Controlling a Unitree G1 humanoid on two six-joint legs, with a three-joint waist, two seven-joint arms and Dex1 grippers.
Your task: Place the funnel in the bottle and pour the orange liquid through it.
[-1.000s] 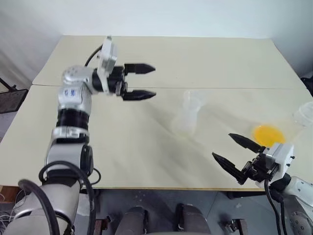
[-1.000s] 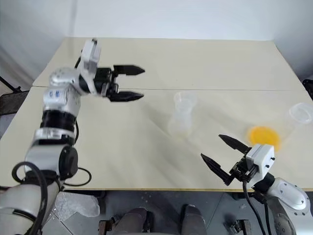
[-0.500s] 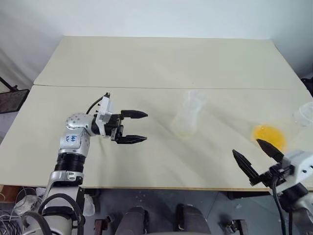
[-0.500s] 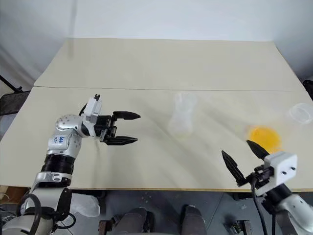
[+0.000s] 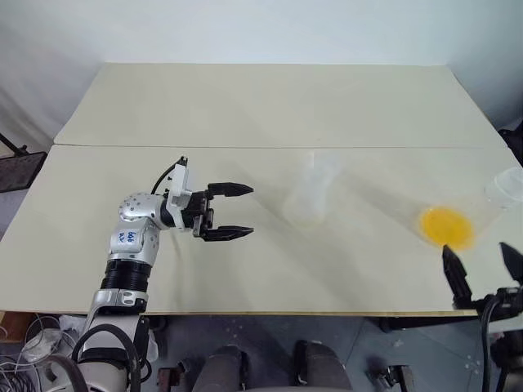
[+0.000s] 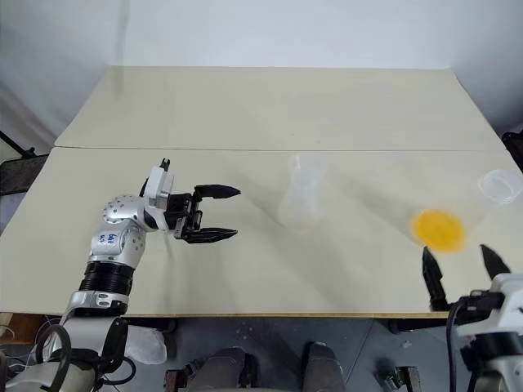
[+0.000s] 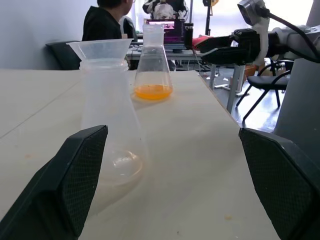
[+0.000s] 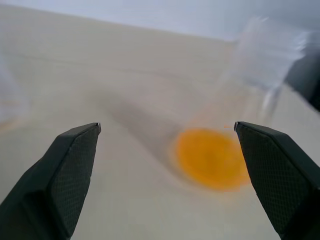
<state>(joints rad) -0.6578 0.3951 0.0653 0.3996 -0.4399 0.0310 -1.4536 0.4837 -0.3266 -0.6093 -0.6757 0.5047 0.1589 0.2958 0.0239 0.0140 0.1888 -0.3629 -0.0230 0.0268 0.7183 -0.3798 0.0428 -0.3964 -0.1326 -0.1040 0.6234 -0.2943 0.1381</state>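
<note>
The bottle is a clear flask standing upright mid-table, with the see-through funnel seated in its neck. A second clear flask stands near the table's right edge and holds a shallow pool of the orange liquid. My left gripper hovers low over the table, left of the bottle. It points at the bottle with its jaws open and empty. At the table's front right corner my right gripper is open and empty, pointing forward at the orange flask and just short of it.
The beige table has a seam running across its middle. Beyond the table's right edge, the left wrist view shows a seated person and office chairs.
My left arm came down from high over the table's far half to low beside the bottle. My right gripper swung right and back to the front corner, turning to point forward.
</note>
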